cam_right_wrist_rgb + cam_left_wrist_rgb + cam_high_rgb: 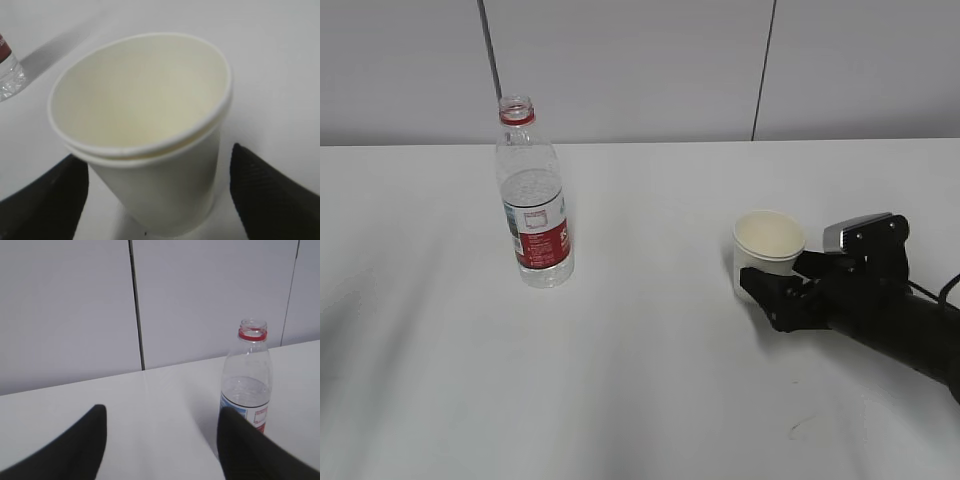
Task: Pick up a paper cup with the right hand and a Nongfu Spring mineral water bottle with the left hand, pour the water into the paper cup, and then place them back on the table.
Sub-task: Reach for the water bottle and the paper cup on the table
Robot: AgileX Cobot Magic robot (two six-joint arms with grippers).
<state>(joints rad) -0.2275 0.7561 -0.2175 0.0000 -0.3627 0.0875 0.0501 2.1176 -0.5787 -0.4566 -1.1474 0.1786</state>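
Observation:
The Nongfu Spring bottle (533, 210) stands upright and uncapped on the left of the white table (640, 380), with clear water up to above its label. The empty paper cup (769, 245) stands upright on the right. My right gripper (772, 288) is open, low on the table, with one finger on each side of the cup (150, 150); a small gap shows at the fingers (270, 195). My left gripper (162, 412) is open and empty, with the bottle (247, 390) standing beyond its right finger. The left arm is out of the exterior view.
A small dark scuff mark (805, 428) lies on the table in front of the right arm. A grey panelled wall (620, 70) with dark seams stands behind the table's far edge. The bottle's base shows at the left edge of the right wrist view (7, 75).

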